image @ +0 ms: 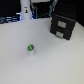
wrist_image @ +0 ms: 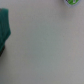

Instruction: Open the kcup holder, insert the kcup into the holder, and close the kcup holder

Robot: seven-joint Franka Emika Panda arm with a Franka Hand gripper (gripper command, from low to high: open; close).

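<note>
Black and boxy, the kcup holder (image: 63, 26) sits at the exterior view's right on our white table (image: 55, 62), both drawer fronts shut. We see the green-topped kcup (image: 30, 49) well apart, upright on open tabletop. From the wrist, the kcup (wrist_image: 66, 2) barely shows; we cannot tell our gripper's state.

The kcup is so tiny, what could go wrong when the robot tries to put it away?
1. The kcup stands alone on the table; a slightly off grab might tip it or roll it away.
2. The holder looks shut, so it must be opened first.
3. The holder sits apart from the kcup; it might drop on the way.
</note>
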